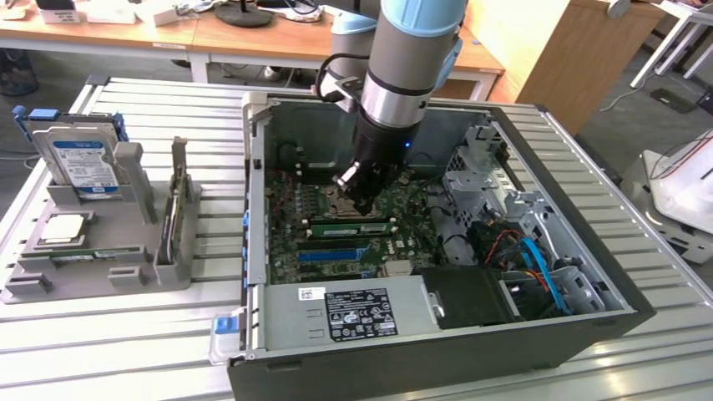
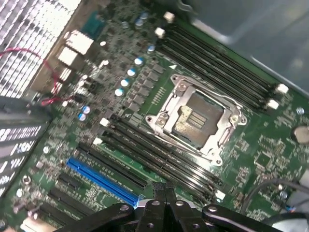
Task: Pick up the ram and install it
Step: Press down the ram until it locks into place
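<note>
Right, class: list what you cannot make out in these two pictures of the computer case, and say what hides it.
1. Exterior view: part of the motherboard, hidden behind the arm.
2. Exterior view: print on the white label, too small to read.
3. Exterior view: lower part of the hard drive, hidden by its grey holder.
4. Wrist view: most of the gripper, cut off by the picture edge.

A slatted metal surface [image 1: 134, 351] carries everything. In the exterior view, an open black computer case [image 1: 446, 368] sits on it from the centre toward 3 o'clock, motherboard facing up. A grey parts holder [image 1: 100, 280] rests on the slats at 9 o'clock, just beside the case.
</note>
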`<state>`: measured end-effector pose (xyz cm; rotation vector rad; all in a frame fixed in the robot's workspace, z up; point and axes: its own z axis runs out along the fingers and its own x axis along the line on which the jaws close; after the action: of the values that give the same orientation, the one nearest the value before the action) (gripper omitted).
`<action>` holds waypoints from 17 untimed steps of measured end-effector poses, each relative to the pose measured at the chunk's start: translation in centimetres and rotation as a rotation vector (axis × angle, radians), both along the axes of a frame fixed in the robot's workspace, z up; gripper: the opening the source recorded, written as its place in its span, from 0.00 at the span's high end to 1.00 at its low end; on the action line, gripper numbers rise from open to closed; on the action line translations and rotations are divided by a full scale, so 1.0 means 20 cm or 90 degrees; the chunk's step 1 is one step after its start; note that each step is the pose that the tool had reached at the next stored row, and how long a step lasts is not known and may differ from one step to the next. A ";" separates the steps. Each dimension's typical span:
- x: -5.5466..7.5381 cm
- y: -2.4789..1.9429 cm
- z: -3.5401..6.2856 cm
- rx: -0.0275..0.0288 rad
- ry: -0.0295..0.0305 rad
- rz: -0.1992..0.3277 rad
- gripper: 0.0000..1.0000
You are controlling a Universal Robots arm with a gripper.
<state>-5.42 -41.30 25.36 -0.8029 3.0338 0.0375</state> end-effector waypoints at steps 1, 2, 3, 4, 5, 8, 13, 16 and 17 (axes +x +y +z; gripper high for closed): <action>0.00 0.000 0.000 0.0000 0.0000 -0.012 0.89; 0.00 0.000 0.000 0.0000 0.0000 -0.024 0.89; 0.00 0.000 0.000 0.0000 0.0000 -0.035 0.89; 0.00 0.000 -0.001 0.0000 0.0000 -0.047 0.89; 0.00 0.000 -0.001 0.0000 0.0000 -0.058 0.89; 0.00 0.000 -0.001 0.0000 0.0000 -0.093 0.89; 0.00 0.000 -0.002 0.0000 0.0000 -0.151 0.89; 0.00 0.000 -0.003 0.0000 0.0000 -0.186 0.89; 0.00 0.000 -0.003 -0.0001 0.0000 -0.197 0.89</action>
<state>-5.42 -41.31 25.31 -0.3244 3.1179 0.0361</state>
